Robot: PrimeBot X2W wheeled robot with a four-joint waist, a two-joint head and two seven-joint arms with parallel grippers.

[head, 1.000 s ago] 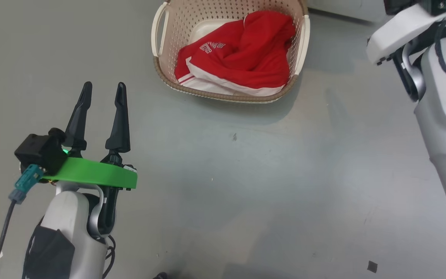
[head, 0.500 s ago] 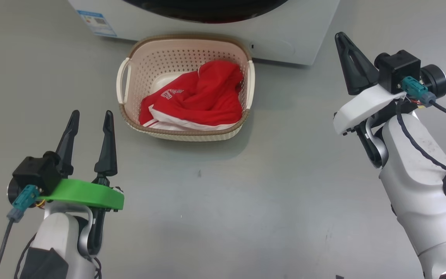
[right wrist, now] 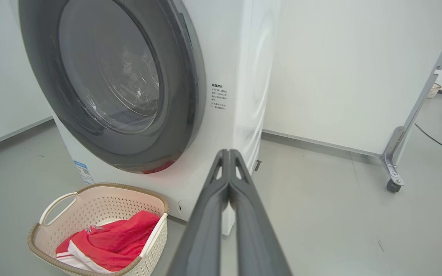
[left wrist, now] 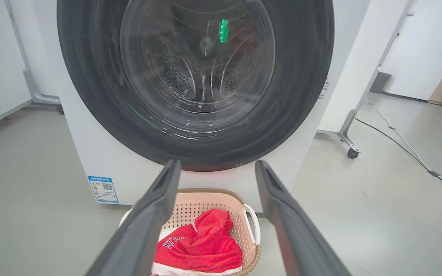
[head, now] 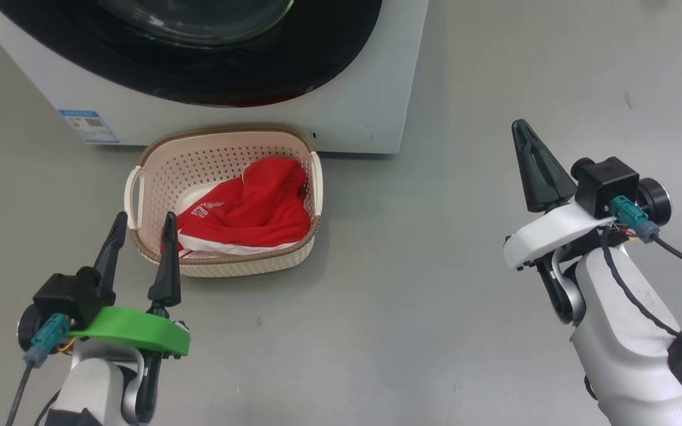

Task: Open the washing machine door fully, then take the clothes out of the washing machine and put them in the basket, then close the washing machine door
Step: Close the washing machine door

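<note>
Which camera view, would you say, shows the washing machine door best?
The left wrist view: the washing machine door faces it squarely, nearly whole. The right wrist view shows it obliquely; the head view, its lower part from above.

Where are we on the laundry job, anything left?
Not done: the clothes lie in the basket, and the washing machine door looks shut on the washing machine. In hand: nothing; left gripper open, right gripper shut, both empty. Left: loading the clothes into the washing machine.

Head camera tilted up; washing machine (head: 370, 77), door (head: 216, 83), right hand (head: 518, 125) now visible.
</note>
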